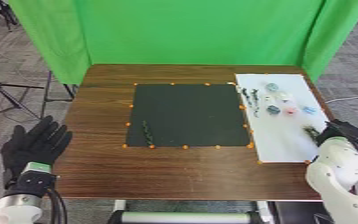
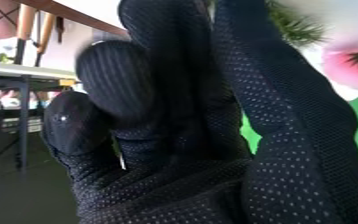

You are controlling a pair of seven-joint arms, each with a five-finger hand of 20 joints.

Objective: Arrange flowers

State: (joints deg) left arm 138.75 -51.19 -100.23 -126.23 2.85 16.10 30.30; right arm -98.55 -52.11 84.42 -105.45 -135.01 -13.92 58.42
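We find the green sprig (image 1: 311, 132) beside the right hand (image 1: 342, 131), partly hidden by it; open, closed or gripping, we cannot tell. The white sheet (image 1: 285, 149) has an edge near that hand. Left hand (image 1: 33, 150): open.

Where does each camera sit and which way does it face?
Head view: on the robot's head, facing forward and down at the table; left hand and right hand show, with white arms.
Right wrist view: on the right wrist, looking out along that hand's gloved fingers.
Shared: right hand, pink flower, green sprig, green curtain.
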